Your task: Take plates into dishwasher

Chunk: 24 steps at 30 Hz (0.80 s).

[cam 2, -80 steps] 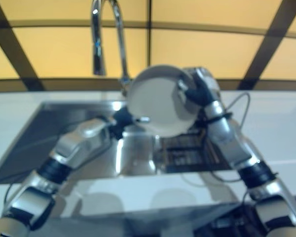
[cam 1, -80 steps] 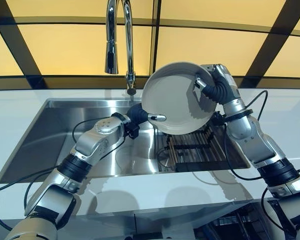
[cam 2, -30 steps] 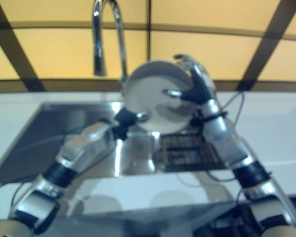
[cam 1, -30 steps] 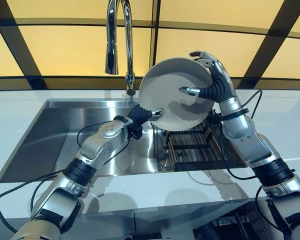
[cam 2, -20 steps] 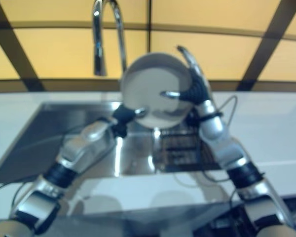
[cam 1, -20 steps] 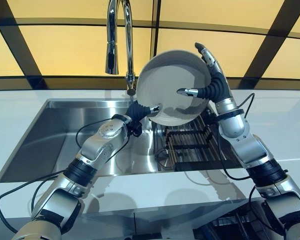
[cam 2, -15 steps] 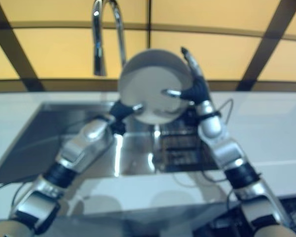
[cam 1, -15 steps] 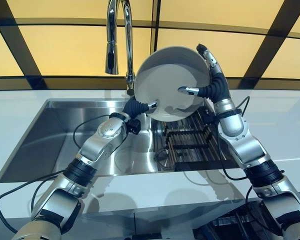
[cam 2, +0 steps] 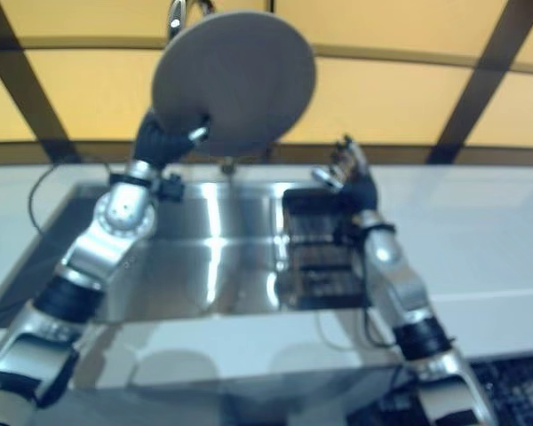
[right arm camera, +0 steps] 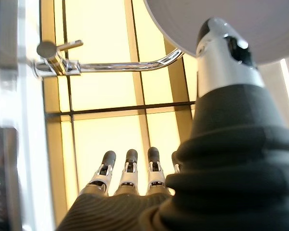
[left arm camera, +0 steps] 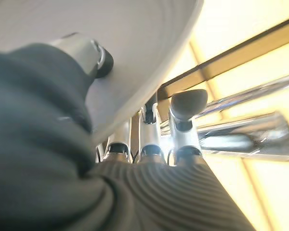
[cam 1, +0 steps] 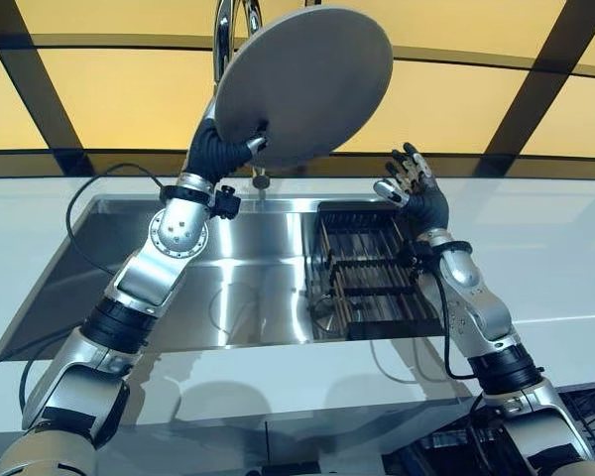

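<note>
- The round grey ceramic plate (cam 1: 302,84) is held high above the stainless steel sink (cam 1: 129,268), in front of the curved chrome tap (right arm camera: 111,65), with its upper face towards the camera. This height probably lets it clear the tap and sink edge on the way to the dishwasher.
- The left hand (cam 1: 221,151) pinches the plate at its lower rim: in the left wrist view the thumb (left arm camera: 94,53) presses one face while the fingers (left arm camera: 188,103) curl behind the other. An edge grip suits a flat, smooth disc, though it leaves most of the weight hanging beyond the hold, so I judge it liable to slip if swung quickly.
- The right hand (cam 1: 409,188) hovers above the black wire dish rack (cam 1: 372,273) that sits in the right part of the sink. Its fingers are relaxed and spread and it holds nothing; it is well apart from the plate, which the left hand alone carries.
- A dark wire basket (cam 1: 476,451) shows at the lower right, below the white countertop (cam 1: 555,248); it may be the dishwasher's rack, but I cannot be sure.
- The plate is not yet loaded; the carry down to that lower right corner remains.
</note>
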Motion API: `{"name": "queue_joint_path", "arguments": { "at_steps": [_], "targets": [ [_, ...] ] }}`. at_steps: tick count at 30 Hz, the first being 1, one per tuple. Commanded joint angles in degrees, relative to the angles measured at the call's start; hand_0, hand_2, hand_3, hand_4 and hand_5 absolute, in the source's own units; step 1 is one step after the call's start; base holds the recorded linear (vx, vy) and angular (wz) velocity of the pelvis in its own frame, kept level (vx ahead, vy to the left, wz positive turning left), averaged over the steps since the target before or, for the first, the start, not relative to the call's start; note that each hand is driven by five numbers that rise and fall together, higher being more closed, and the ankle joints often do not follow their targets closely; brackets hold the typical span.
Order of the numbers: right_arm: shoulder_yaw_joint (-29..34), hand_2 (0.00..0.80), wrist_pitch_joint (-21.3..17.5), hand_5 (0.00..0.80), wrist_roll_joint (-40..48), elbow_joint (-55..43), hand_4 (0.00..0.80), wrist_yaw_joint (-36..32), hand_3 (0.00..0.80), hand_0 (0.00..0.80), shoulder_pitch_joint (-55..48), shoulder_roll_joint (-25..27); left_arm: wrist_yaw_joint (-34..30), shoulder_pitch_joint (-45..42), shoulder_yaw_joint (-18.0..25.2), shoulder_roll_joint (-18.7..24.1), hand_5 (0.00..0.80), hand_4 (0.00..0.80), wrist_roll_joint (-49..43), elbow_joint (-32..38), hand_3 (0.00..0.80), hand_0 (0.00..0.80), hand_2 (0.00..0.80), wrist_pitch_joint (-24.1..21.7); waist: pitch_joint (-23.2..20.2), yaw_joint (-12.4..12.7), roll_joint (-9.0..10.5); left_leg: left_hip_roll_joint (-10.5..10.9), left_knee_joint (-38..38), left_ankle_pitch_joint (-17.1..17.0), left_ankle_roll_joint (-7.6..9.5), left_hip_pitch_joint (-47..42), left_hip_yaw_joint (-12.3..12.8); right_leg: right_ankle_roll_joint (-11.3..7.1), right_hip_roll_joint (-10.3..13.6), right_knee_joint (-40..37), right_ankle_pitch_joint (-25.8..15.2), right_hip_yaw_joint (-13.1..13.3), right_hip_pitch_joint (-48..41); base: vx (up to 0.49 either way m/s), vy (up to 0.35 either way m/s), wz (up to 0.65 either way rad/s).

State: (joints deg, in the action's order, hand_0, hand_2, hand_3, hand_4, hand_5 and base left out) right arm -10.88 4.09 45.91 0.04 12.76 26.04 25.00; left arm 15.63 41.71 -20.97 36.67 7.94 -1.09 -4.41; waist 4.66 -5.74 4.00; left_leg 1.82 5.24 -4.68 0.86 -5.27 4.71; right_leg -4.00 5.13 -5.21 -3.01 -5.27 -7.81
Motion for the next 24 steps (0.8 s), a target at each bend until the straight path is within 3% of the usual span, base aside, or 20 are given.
{"name": "queue_joint_path", "arguments": {
  "at_steps": [1, 6, 11, 15, 24],
  "targets": [
    [5.95, 0.0, 2.76, 0.0, 11.02, -1.49, 0.0, -1.81, 0.0, 0.0, 0.38, -0.25, 4.32, 10.56, -2.14, 1.66, 0.8, 0.8, -7.27, -1.62, 0.8, 0.8, 0.8, -4.18, -2.68, -0.15, -3.0, -0.07, -0.24, 6.28, -0.95, -2.46, 2.87, -0.55, -3.74, 0.34, 1.86, -1.92, 0.35, 0.0, 0.0, 0.0],
    [6.77, 0.0, 8.83, 0.0, 23.78, -1.52, 0.0, -3.57, 0.0, 0.0, -2.08, -0.78, 7.95, 12.26, -4.04, 4.63, 0.8, 0.8, -15.51, -1.35, 0.8, 0.8, 0.8, -5.87, -3.0, -0.45, -2.7, -0.05, -0.24, 6.29, -0.93, -2.25, 3.07, -0.58, -3.63, 0.36, 1.82, -2.06, 0.51, 0.0, 0.0, 0.0],
    [6.94, 0.0, 19.68, 0.0, 40.0, -0.52, 0.0, -7.13, 0.0, 0.0, -4.65, 0.89, 13.28, 17.79, -8.53, 11.23, 0.8, 0.8, -25.79, -1.5, 0.8, 0.8, 0.8, -7.27, -3.74, -1.1, -2.48, -0.2, -0.24, 6.19, -1.18, -1.87, 3.78, -0.82, -3.52, 0.42, 1.61, -2.32, 0.99, 0.0, 0.0, 0.0],
    [7.23, 0.0, 25.15, 0.0, 51.61, -0.38, 0.0, -11.59, 0.0, 0.0, -5.96, 2.75, 16.04, 22.24, -13.02, 16.68, 0.8, 0.8, -30.65, -1.78, 0.8, 0.8, 0.8, -8.07, -4.17, -1.16, -2.37, -0.15, -0.24, 6.21, -1.36, -1.62, 3.95, -0.93, -3.47, 0.29, 1.52, -2.9, 1.14, 0.0, 0.0, 0.0],
    [8.74, 0.0, 28.52, 0.0, 59.13, -2.4, 0.0, -16.44, 0.0, 0.0, -9.81, 5.77, 19.35, 28.12, -21.57, 25.49, 0.8, 0.8, -38.03, -4.32, 0.8, 0.8, 0.8, -10.28, -4.47, -1.48, -2.76, -0.21, -0.24, 6.04, -1.55, -1.31, 4.48, -1.51, -3.21, 0.25, 1.11, -3.52, 1.62, -0.001, 0.001, 0.0]
  ]
}}
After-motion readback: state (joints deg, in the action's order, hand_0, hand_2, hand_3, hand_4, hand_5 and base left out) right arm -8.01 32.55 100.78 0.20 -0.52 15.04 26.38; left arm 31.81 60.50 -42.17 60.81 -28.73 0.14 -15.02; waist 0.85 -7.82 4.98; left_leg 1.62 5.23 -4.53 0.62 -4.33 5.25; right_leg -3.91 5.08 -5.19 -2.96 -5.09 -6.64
